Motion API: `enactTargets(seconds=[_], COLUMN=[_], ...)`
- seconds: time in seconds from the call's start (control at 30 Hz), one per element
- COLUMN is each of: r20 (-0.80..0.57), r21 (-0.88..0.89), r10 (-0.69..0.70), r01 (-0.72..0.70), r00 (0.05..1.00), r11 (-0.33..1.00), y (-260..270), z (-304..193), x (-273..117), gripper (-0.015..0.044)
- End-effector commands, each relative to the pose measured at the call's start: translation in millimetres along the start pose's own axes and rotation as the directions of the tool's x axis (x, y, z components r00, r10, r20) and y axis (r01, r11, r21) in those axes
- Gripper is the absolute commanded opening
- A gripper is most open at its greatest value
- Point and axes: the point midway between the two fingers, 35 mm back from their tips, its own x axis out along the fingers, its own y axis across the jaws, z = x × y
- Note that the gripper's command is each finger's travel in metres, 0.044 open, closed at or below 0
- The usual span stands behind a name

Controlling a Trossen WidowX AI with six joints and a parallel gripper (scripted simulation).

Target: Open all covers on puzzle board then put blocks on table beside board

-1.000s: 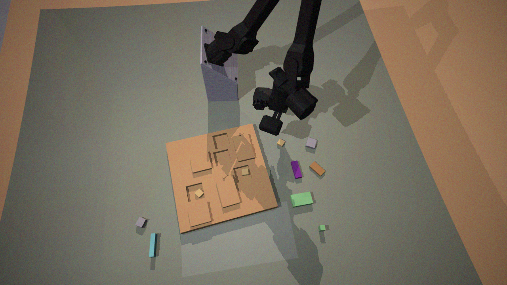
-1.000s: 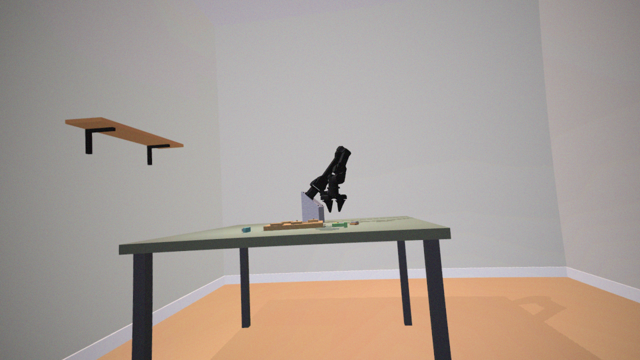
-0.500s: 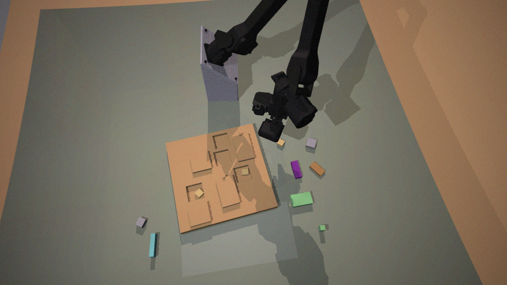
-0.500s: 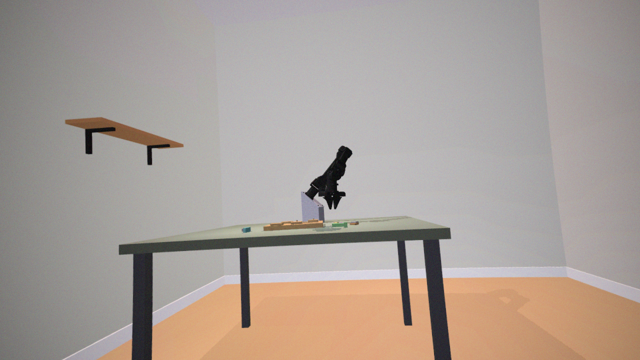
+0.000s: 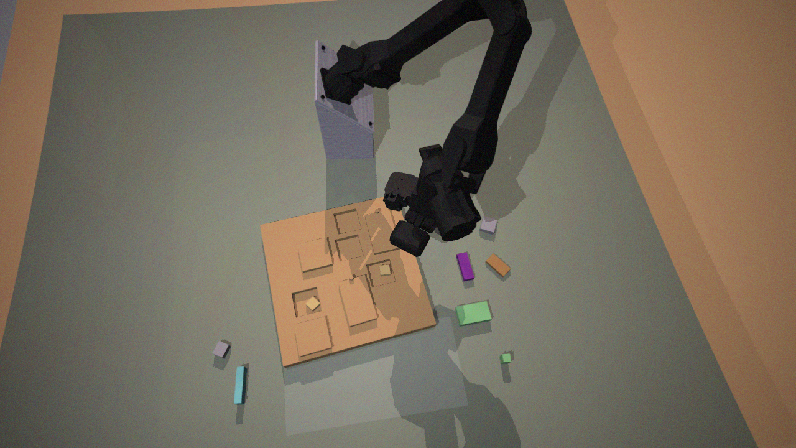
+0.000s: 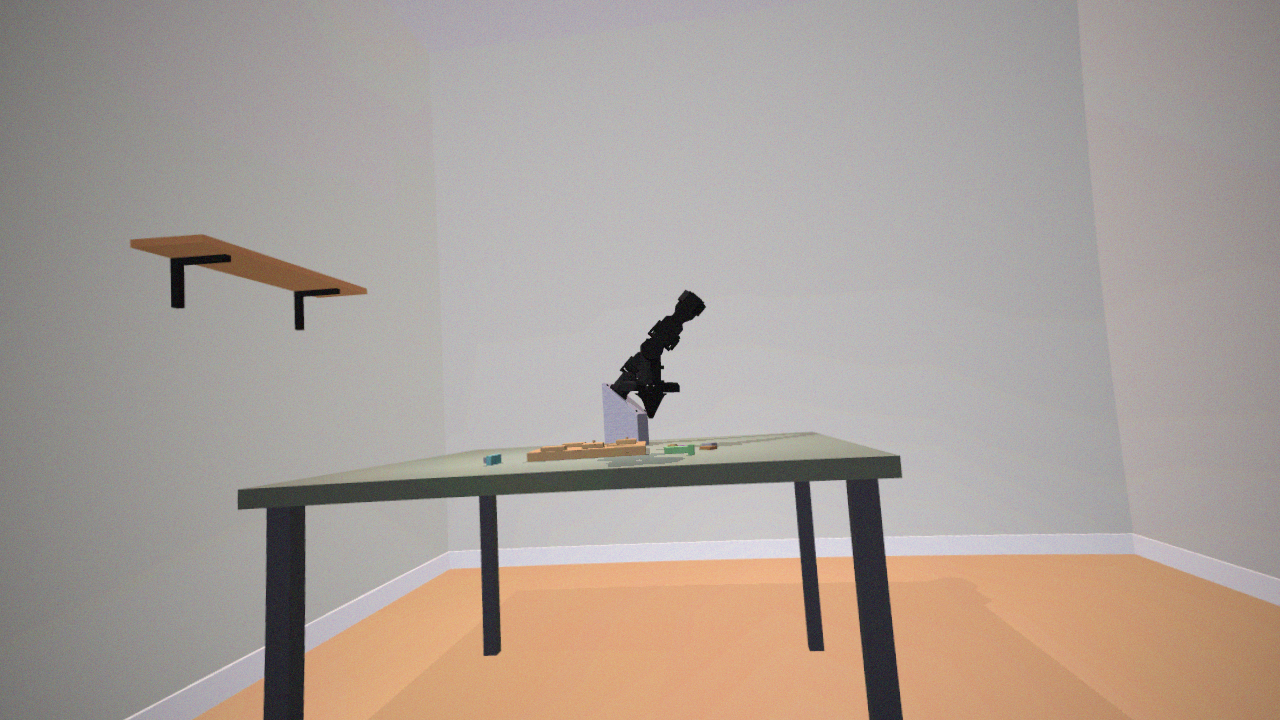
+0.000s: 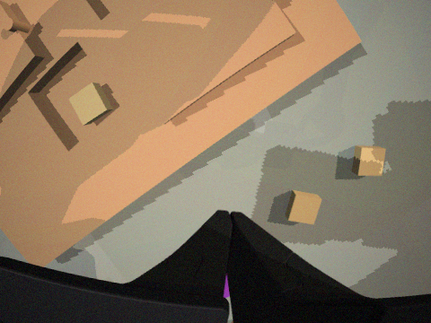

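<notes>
The orange puzzle board (image 5: pixel 272 245) (image 6: pixel 586 454) shows four uncovered wells. One tan block (image 5: pixel 313 303) lies in the left well; another tan block (image 5: pixel 384 269) (image 7: pixel 90 105) lies in the right-middle well. The two upper wells look empty. Two plain covers (image 5: pixel 315 256) (image 5: pixel 313 336) and two covers with small pins (image 5: pixel 357 303) (image 5: pixel 384 236) lie beside the wells. Two tan blocks (image 7: pixel 369 161) (image 7: pixel 304 207) rest on the table off the board; the arm hides them in the top view. My gripper (image 7: pixel 231 213) (image 6: pixel 652 415) is shut, empty, above the board's right edge area.
Right of the board lie a purple block (image 5: pixel 465 266), an orange block (image 5: pixel 498 265), a green block (image 5: pixel 473 313), a small green cube (image 5: pixel 505 358) and a grey cube (image 5: pixel 488 226). Left of it are a grey cube (image 5: pixel 221 349) and a cyan bar (image 5: pixel 239 384). The arm's pedestal (image 5: pixel 347 136) stands behind.
</notes>
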Motion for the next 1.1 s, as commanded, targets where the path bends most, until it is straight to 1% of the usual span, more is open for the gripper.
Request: enactTargets(seconds=[0.0, 0.53, 1.07], r20=[0.003, 0.009, -0.009], r21=[0.020, 0.103, 0.184], r10=[0.000, -0.003, -0.015], r01=[0.000, 0.002, 0.016], r00=[1.000, 1.000, 1.000], r11=[1.000, 0.995, 0.983], y=[21, 104, 179], z=[1, 23, 72], x=[0, 2, 8], gripper=[0.0000, 0.0000, 0.0000])
